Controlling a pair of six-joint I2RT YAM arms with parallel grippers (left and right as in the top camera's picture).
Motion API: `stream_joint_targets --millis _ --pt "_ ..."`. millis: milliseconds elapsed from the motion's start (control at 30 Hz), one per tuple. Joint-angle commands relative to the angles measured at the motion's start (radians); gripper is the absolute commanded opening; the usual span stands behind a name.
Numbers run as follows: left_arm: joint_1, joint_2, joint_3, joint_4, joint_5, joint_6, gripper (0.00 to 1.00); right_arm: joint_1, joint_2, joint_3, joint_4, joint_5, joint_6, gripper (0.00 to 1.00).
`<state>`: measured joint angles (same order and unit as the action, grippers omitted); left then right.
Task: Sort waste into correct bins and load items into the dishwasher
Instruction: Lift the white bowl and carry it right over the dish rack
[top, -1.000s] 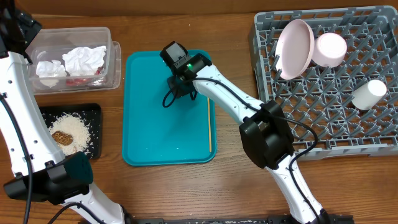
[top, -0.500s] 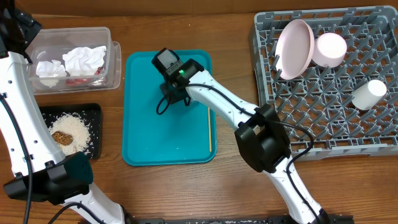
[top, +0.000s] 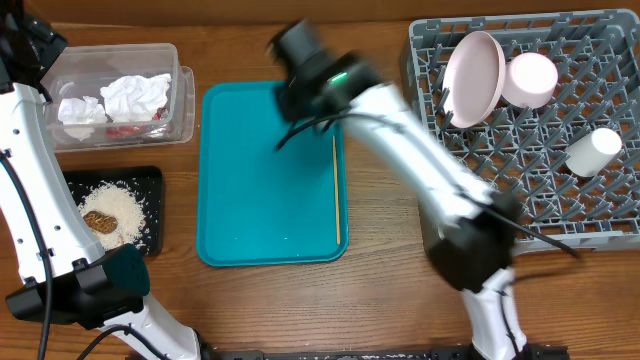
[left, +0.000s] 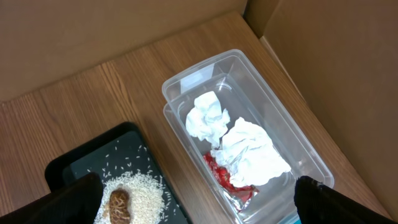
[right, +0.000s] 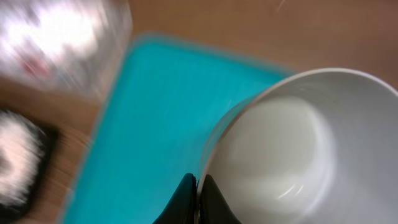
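Pinches cup (right: 280, 149) by its rim with right gripper (right: 196, 186), fingers clenched tight, over far end of teal tray (top: 260, 200); blurred in both views. Shows stick (top: 336, 190) lying along that tray's right edge. Holds left gripper (left: 202, 202) spread wide, empty, above tub (left: 186, 81). Shows napkins (left: 249, 152) and wrapper (left: 227, 180) inside tub, rice (left: 143, 193) and biscuit (left: 118, 205) in black tray (left: 68, 165) just beside it. Shows plate (top: 475, 75) and two cups in rack (top: 530, 200).

arms (top: 25, 180): white links, black joints | cables (top: 33, 243): black | right wrist (top: 312, 62): green light (top: 340, 77), seemingly (blurred)
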<state>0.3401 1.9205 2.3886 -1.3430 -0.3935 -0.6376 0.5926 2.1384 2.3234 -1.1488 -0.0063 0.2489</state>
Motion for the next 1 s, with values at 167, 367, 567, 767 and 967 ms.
stream_joint_targets --millis 167,367,567,767,967 --pt "-0.010 0.007 0.000 0.001 -0.005 -0.016 1.00 -0.590 -0.285 0.073 -0.120 -0.477 0.013 0.04" --pt "-0.010 0.007 0.000 0.001 -0.005 -0.017 1.00 -1.044 -0.257 0.019 -0.286 -0.952 -0.117 0.04" --pt "-0.010 0.007 0.000 0.001 -0.005 -0.016 1.00 -1.247 -0.256 -0.179 -0.416 -1.181 -0.348 0.04" --pt "-0.010 0.007 0.000 0.001 -0.005 -0.016 1.00 -1.253 -0.256 -0.466 -0.353 -1.379 -0.510 0.04" --pt "-0.010 0.007 0.000 0.001 -0.005 -0.017 1.00 -1.241 -0.256 -0.702 -0.134 -1.477 -0.506 0.04"
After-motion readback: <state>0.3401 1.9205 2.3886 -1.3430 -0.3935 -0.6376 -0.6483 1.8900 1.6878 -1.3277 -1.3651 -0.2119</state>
